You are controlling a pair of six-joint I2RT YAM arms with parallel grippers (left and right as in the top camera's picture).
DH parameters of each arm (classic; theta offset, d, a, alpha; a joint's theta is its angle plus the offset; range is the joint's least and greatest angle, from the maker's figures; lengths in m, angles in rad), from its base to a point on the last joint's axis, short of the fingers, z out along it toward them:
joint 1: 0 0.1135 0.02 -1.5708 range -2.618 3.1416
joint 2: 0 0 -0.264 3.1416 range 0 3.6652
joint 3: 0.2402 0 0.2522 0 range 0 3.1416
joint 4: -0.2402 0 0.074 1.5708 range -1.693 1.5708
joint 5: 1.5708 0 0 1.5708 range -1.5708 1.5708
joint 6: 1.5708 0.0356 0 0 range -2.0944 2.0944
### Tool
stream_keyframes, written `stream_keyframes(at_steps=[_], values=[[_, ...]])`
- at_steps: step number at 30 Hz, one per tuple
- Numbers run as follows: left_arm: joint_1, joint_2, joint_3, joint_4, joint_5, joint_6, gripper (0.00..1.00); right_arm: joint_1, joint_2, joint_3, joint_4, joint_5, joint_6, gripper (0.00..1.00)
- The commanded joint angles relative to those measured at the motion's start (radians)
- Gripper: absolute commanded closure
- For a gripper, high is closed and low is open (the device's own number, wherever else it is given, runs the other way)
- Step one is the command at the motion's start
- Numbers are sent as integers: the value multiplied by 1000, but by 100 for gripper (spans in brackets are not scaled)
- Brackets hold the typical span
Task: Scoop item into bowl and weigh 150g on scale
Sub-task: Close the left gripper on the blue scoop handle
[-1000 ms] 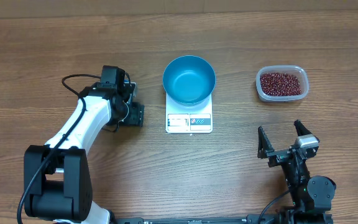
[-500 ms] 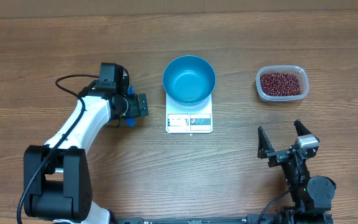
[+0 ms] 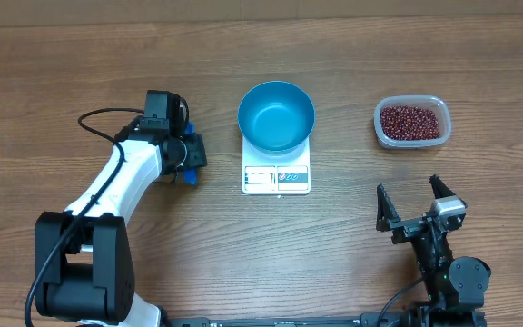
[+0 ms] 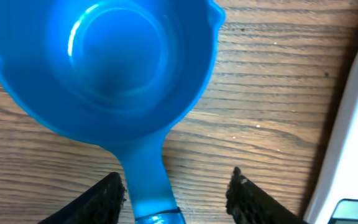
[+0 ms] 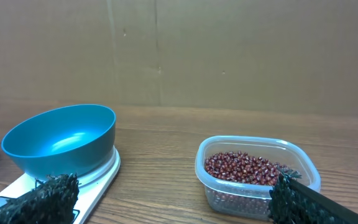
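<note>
The blue bowl (image 3: 276, 116) stands empty on the white scale (image 3: 276, 178) at mid-table. Red-brown beans (image 3: 411, 122) fill a clear tub (image 3: 379, 127) at the right. My left gripper (image 3: 192, 154) is left of the scale, over a small blue scoop (image 3: 189, 176) that it mostly hides. In the left wrist view the scoop's cup (image 4: 104, 62) lies on the wood. Its handle (image 4: 145, 180) runs between my left gripper's (image 4: 176, 180) jaws, against the left finger, with a gap to the right one. My right gripper (image 3: 409, 188) is open and empty at the front right.
The right wrist view shows the bowl (image 5: 61, 140) on the scale (image 5: 101, 177) at left and the tub of beans (image 5: 244, 168) at right. A brown wall stands behind the table. A black cable (image 3: 107, 123) loops beside the left arm.
The left gripper shifted slightly over the scoop and narrowed its jaws around the handle. The right arm has not moved.
</note>
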Motion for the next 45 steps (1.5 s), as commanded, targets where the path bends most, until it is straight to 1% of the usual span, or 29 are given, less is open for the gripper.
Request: stream_keyframes(at_steps=[1,3,4,5,11,20,28,35,39,43,45], values=[[4,16,-13,0,-69,-14,46,-4,-9,-10,5,10,4,0],[4,16,-13,0,-72,-16,50,-4,-9,-10,5,10,4,0],[4,16,-13,0,-72,-16,54,-4,-9,-10,5,10,4,0],[4,16,-14,1,-72,-18,55,-4,-9,-10,5,10,4,0],[4,39,-18,5,-72,-32,54,-4,-9,-10,5,10,4,0],[4,64,-18,17,-72,-29,55,-4,-9,-10,5,10,4,0],[4,64,-18,48,-99,-23,62,-4,-9,-10,5,10,4,0],[4,64,-18,56,-114,-23,64,-4,-9,-10,5,10,4,0],[4,64,-18,58,-114,-23,67,-4,-9,-10,5,10,4,0],[4,64,-18,58,-114,-23,74,-4,-9,-10,5,10,4,0],[4,64,-18,58,-114,-23,75,-4,-9,-10,5,10,4,0]])
